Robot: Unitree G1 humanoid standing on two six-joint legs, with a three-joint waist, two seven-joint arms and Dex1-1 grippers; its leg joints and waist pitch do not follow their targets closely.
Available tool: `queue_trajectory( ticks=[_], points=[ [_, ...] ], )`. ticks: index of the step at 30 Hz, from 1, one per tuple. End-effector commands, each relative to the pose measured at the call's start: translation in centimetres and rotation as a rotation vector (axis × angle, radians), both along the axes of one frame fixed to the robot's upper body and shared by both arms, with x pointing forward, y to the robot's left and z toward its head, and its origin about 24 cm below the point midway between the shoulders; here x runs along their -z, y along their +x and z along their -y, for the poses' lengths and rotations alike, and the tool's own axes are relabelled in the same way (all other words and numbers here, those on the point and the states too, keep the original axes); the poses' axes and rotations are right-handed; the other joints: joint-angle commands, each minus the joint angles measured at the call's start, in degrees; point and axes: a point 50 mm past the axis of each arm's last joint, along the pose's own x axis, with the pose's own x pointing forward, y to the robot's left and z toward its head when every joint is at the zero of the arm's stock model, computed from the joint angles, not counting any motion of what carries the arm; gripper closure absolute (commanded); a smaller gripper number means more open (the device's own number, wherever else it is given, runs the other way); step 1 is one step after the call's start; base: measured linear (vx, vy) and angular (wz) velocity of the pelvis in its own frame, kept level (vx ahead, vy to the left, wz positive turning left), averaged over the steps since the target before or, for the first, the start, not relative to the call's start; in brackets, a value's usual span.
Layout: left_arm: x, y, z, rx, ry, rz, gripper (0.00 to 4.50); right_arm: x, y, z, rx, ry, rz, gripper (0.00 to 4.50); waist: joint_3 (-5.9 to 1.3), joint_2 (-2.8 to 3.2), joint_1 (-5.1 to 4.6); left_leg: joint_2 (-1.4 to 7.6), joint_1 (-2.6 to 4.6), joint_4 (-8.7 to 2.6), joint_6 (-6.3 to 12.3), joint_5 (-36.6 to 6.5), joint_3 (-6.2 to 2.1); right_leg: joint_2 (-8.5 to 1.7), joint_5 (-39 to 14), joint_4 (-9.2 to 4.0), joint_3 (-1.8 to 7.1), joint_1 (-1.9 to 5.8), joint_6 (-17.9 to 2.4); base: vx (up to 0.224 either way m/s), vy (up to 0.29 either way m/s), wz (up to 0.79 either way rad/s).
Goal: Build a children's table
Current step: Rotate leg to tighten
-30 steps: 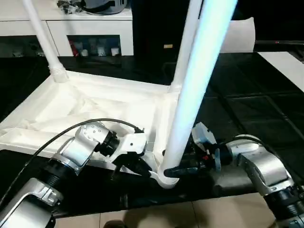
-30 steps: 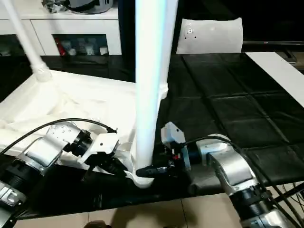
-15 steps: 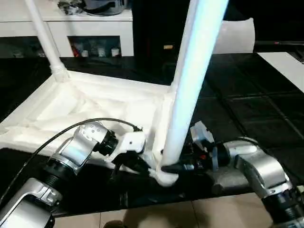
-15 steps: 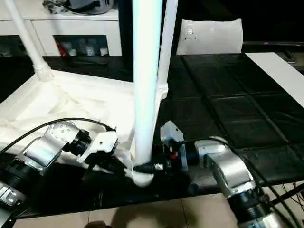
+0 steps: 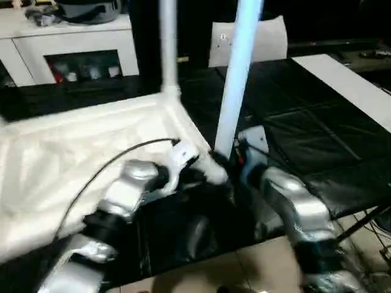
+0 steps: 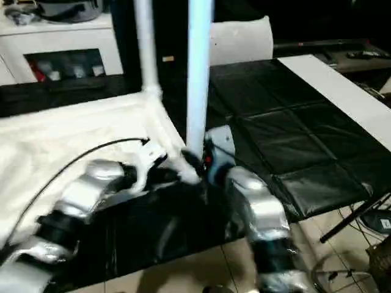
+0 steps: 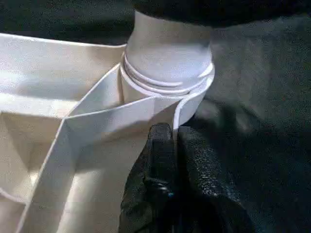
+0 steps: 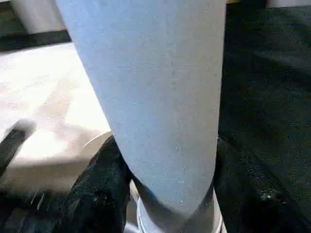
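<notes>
Upside-down table top (image 5: 73,146) on black mat (image 5: 305,140). Left gripper (image 7: 170,141) pinched shut at corner socket (image 7: 167,77); right gripper (image 8: 165,194) clamped around near leg (image 5: 235,91), upright in socket.

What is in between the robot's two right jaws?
In the right wrist view, the table leg stands between the right gripper's jaws, one on each side of it, just above its corner socket.
</notes>
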Motion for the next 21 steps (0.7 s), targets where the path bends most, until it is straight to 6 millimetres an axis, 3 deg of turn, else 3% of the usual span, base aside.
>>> queue_trajectory(
  ticks=[1, 2, 4, 5, 7, 10, 13, 15, 17, 21],
  points=[
    [-2.7, 1.5, 1.2, -0.116, -0.07, 0.116, 4.5, 1.6, -1.2, -3.6, -0.079, 0.055, -0.108, 2.52, -3.92, -0.4, 0.58, 0.72, -0.82, -4.05, 1.64, -6.9, -0.26, -3.22, -20.8, -4.22, 2.96, 3.29, -6.0, 0.0, 0.0, 0.0],
    [-2.8, 1.5, 1.5, -0.118, -0.069, 0.126, 4.5, 1.4, -1.1, -3.8, -0.065, 0.068, -0.092, 2.52, -3.99, -0.21, 0.79, 0.84, -0.81, -4.04, 2.08, -5.5, -0.22, -3.19, -17.6, -3.79, 3.12, 3.3, -6.7, 0.0, 0.0, 0.0],
    [-2.8, 1.4, 1.6, -0.11, -0.064, 0.126, 4.5, 1.3, -1.1, -3.9, -0.054, 0.077, -0.076, 1.96, -4.19, -0.18, 1.01, 0.85, -0.86, -3.98, 2.87, -3.6, -0.13, -3.19, -12.9, -3.16, 3.31, 3.52, -8.1, 0.0, 0.0, 0.0],
    [-2.6, 1.1, 1.7, -0.068, -0.046, 0.125, 4.5, 0.9, -1.1, -4.0, -0.038, 0.112, -0.048, 1.96, -4.19, -0.05, 1.08, 0.83, -0.87, -3.97, 3.42, -2.4, -0.07, -3.14, -10.4, -2.87, 3.37, 3.61, -8.9, 0.0, 0.0, 0.0],
    [-2.4, 0.8, 1.6, -0.038, -0.029, 0.124, 4.5, 0.7, -1.1, -4.0, -0.031, 0.129, -0.027, 1.82, -4.19, 0.09, 1.14, 0.91, -0.86, -3.98, 3.92, -2.3, -0.03, -3.22, -9.1, -2.73, 3.42, 3.66, -9.5, 0.0, 0.0, 0.0],
    [-2.1, 0.4, 1.1, 0.015, -0.011, 0.116, 4.5, 0.1, -1.3, -3.5, -0.039, 0.143, 0.023, 1.4, -3.98, 0.36, 0.97, 0.94, -0.84, -4.17, 3.69, -4.0, -0.11, -3.16, -10.4, -2.97, 3.4, 3.8, -9.4, 0.0, 0.0, 0.0],
    [-1.9, 0.2, 0.8, 0.035, 0.002, 0.113, 4.5, -0.2, -1.4, -3.0, -0.046, 0.149, 0.047, 1.3, -3.8, 0.4, 0.73, 0.95, -0.74, -4.28, 3.04, -6.3, -0.07, -3.2, -13.9, -3.45, 3.41, 3.73, -8.6, 0.0, 0.0, 0.0],
    [-1.6, -0.2, 0.0, 0.093, 0.026, 0.107, 4.5, -0.5, -1.7, -1.7, -0.069, 0.161, 0.083, 0.99, -3.76, 0.46, 0.97, 0.99, -0.49, -4.3, 3.0, -6.7, -0.02, -3.15, -14.9, -3.68, 3.47, 3.59, -8.0, 0.0, 0.0, 0.0],
    [-1.5, -0.4, -0.6, 0.154, 0.037, 0.109, 4.5, -0.6, -2.0, -0.6, -0.099, 0.156, 0.101, 0.79, -3.81, 0.52, 1.01, 1.07, -0.69, -4.31, 3.02, -6.2, -0.13, -3.14, -13.4, -3.39, 3.48, 3.65, -8.3, 0.0, 0.0, 0.0],
    [-1.2, -0.8, -1.8, 0.286, 0.082, 0.104, 4.5, -0.8, -3.2, 1.8, -0.26, 0.094, 0.148, 0.51, -3.78, 0.46, 1.54, 1.16, -0.62, -4.23, 3.56, -6.4, -0.07, -3.15, -12.9, -3.3, 3.57, 3.81, -8.3, 0.0, 0.0, 0.0]
  ],
)
